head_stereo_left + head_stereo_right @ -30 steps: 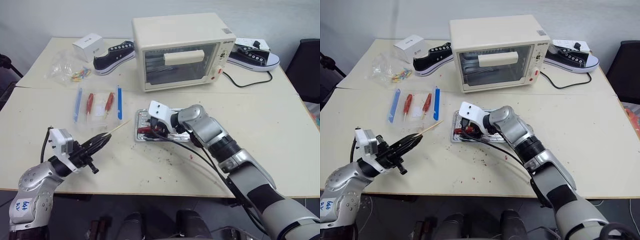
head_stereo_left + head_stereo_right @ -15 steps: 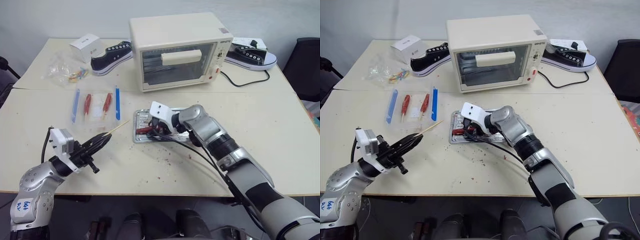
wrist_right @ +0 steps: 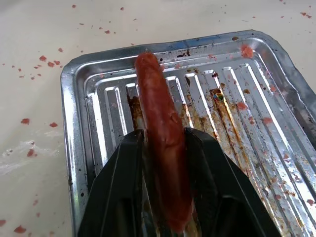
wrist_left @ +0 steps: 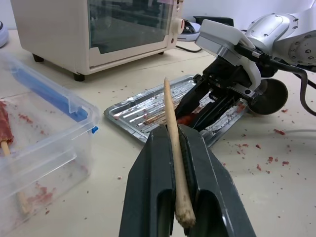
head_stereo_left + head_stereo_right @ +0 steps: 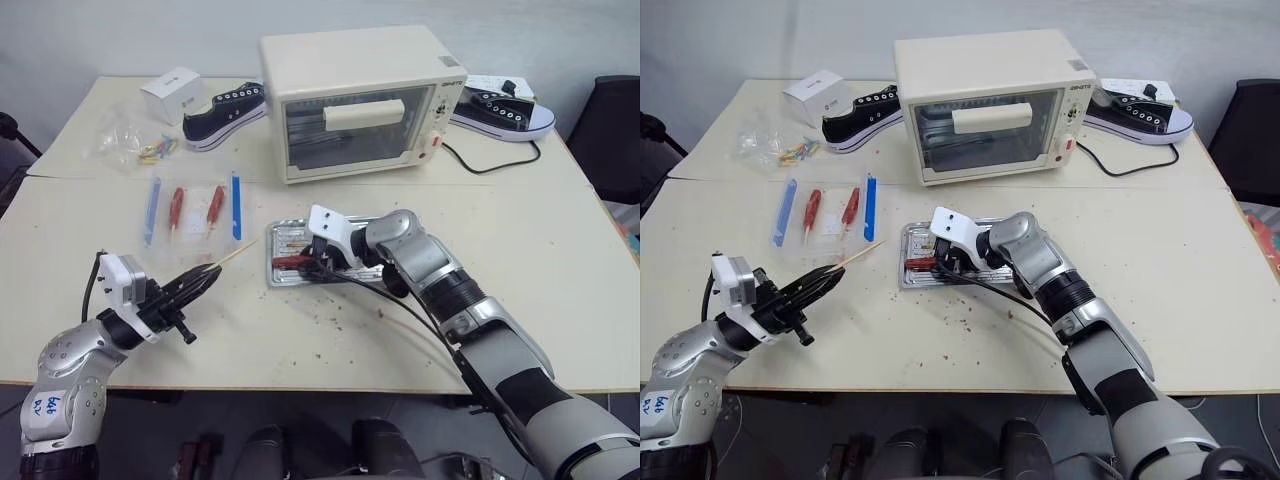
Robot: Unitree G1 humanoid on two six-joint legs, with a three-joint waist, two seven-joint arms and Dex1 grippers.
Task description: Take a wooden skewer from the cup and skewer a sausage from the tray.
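Nearest me, my left gripper [image 5: 200,283] is clamped on the wooden skewer [image 4: 174,143], its tip aimed at the tray [image 3: 79,163]. Over the tray, my right gripper [image 5: 310,263] grips the sausage [image 3: 163,133]. I judge the next move is bringing tip and sausage end together squarely. My right wrist view confirms that hold, only partly hidden from the head views.

Ribbed shiny metal tray [image 3: 79,148] (crumb-stained); glossy sausage [image 3: 163,148]; matt wooden skewer [image 4: 173,143].
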